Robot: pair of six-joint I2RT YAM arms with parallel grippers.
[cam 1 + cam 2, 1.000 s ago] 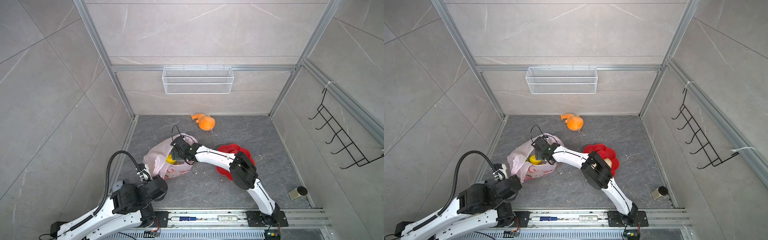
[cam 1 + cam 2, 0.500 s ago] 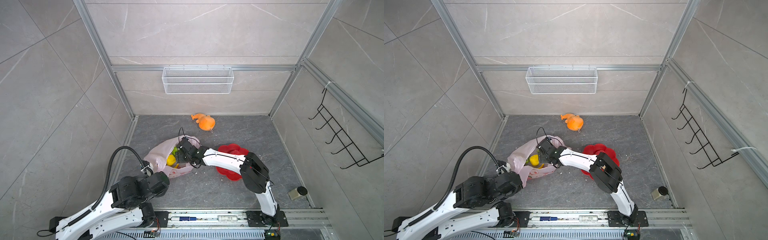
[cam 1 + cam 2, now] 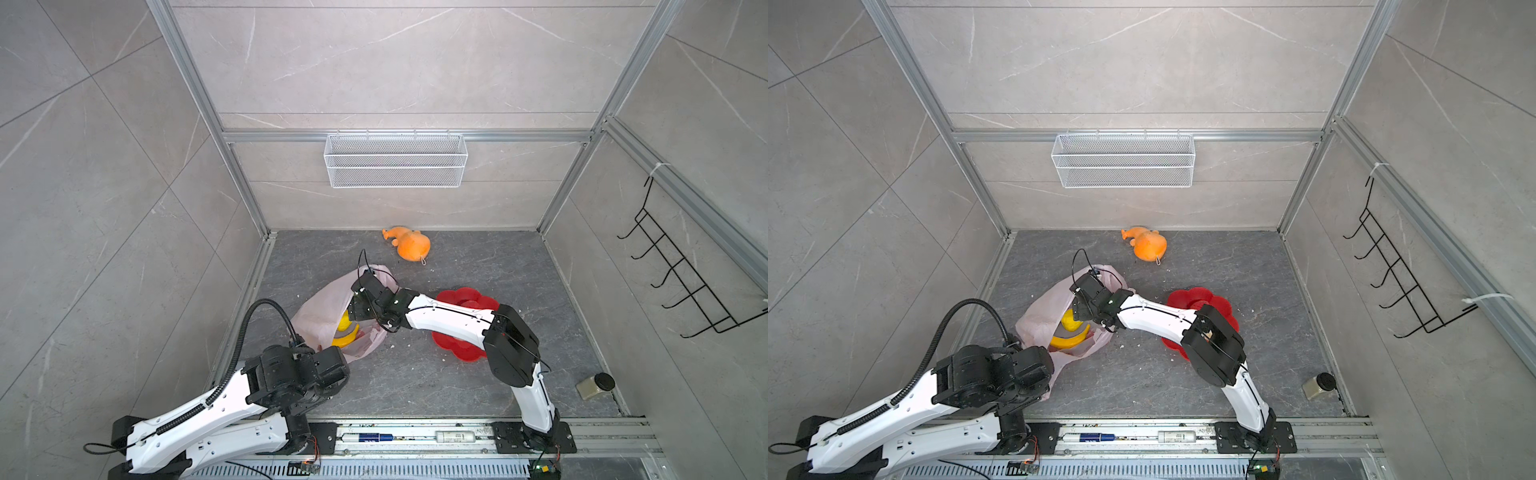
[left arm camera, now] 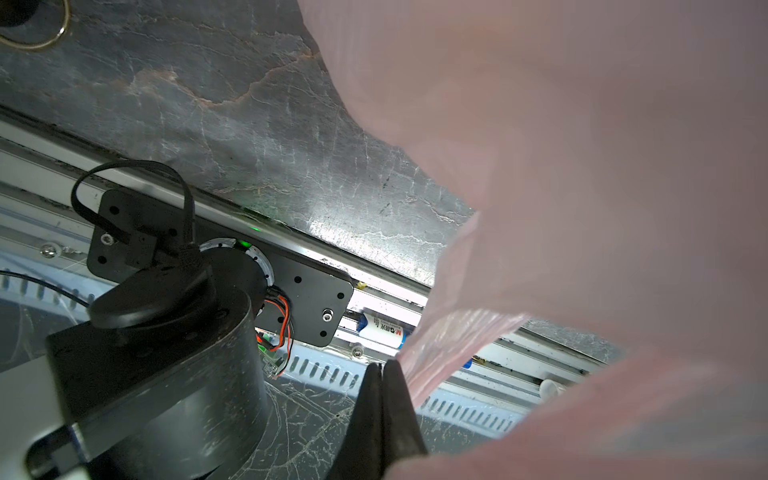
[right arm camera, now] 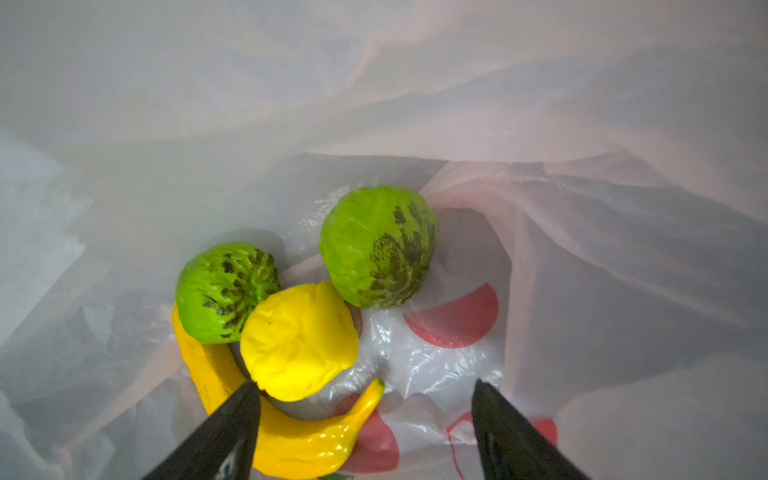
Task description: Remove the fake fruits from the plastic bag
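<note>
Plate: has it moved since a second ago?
No. The plate lies where it was, the same way off the front rail and the jar.

fake fruits [image 5: 299, 340] inside pink plastic bag [image 3: 320, 307]

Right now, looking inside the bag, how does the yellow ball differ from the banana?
Shape: the yellow ball is a lumpy round; the banana is long and curved. Colour: the ball is lemon yellow, the banana a deeper golden yellow with a greenish tip. Pose: the ball sits in the banana's curve, overlapping it. Both lie inside the plastic bag, and the open right end effector grips neither.
</note>
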